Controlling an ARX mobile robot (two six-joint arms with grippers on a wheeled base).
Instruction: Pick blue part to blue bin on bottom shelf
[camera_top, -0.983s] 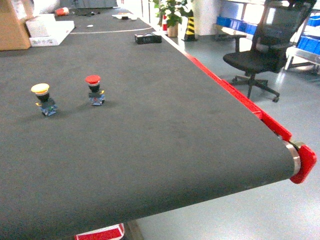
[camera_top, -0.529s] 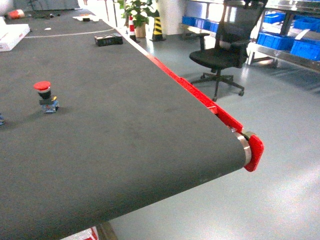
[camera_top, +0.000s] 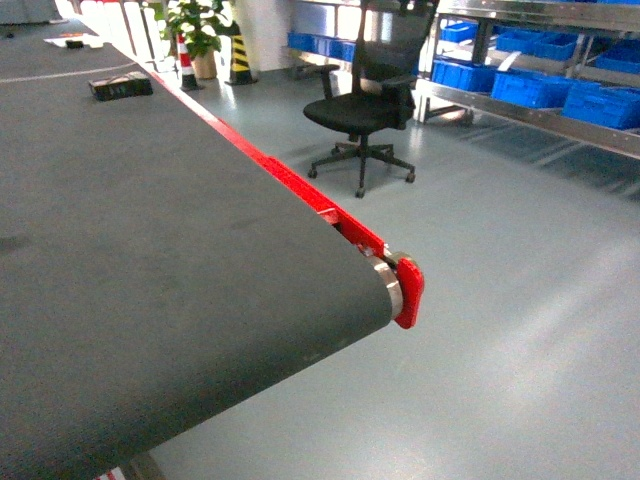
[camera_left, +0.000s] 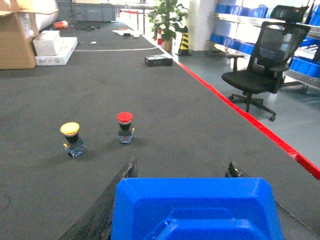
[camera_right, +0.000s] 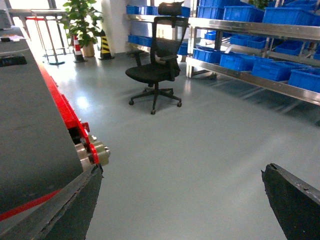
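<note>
Blue part (camera_left: 195, 210) clamped in left fingers (camera_left: 131, 172); right fingers (camera_right: 282, 192) apart, empty; part could be jarred loose during transit to shelf rack (camera_top: 530, 110)

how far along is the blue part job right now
The pick looks done: the left gripper holds the blue part between its jaws, above the conveyor belt. The right gripper is open and empty. Left to do: reach the racks with blue bins and drop it; the view faces them.

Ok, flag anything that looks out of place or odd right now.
Nothing looks damaged or spilled. The yellow button and red button stand upright on the belt. The left gripper holds the blue part; the right gripper is open.
</note>
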